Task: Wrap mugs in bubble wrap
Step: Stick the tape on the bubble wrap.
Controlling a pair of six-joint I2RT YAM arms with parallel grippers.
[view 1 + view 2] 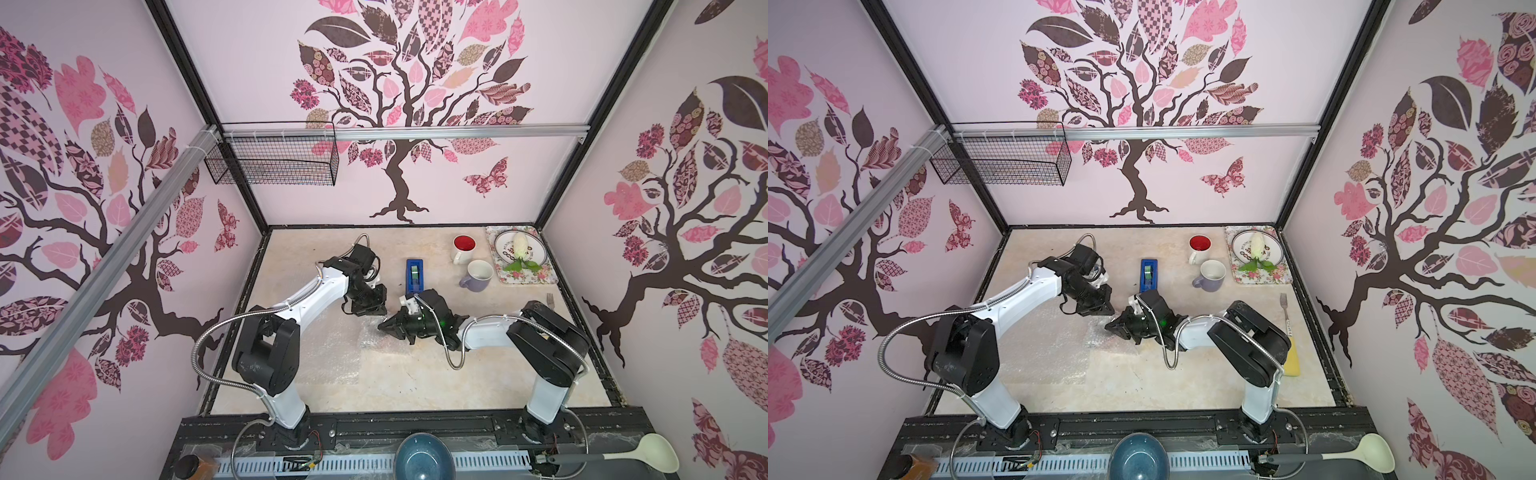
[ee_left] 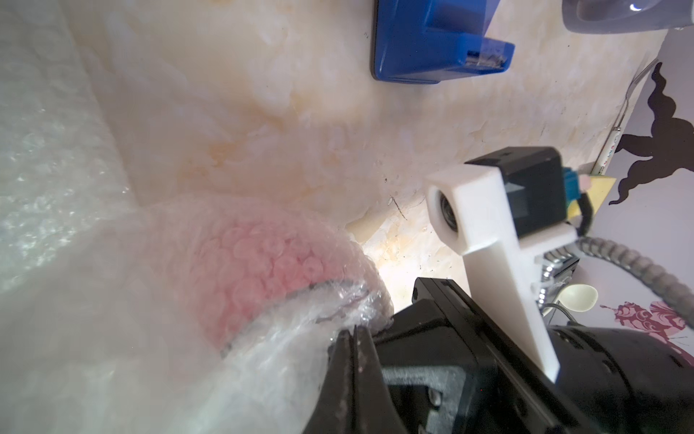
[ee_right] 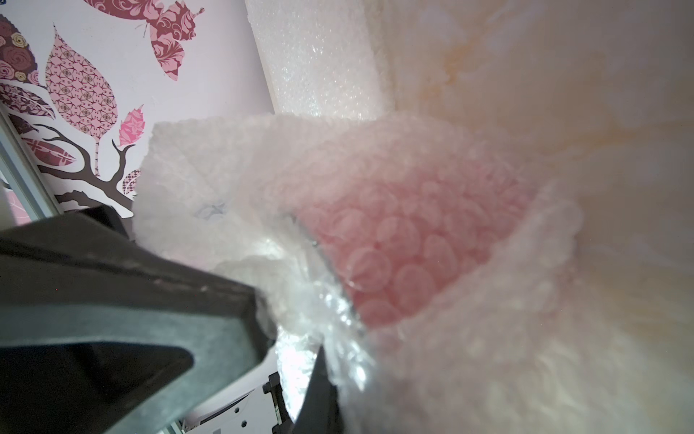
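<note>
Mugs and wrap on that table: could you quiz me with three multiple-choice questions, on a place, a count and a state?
1. Where does the blue tape dispenser lie?
A. On the flowered tray
B. In the wire basket
C. On the bare table

2. How many mugs stand unwrapped?
A. One
B. Two
C. Three

3. What state is the red mug in?
A. Covered in bubble wrap
B. Bare and upright
C. In the blue bowl

1 C: both top views show it on the table.
2 B: only the white mug and the lavender mug stand bare.
3 A: red shows through the bubbles in both wrist views.
</note>
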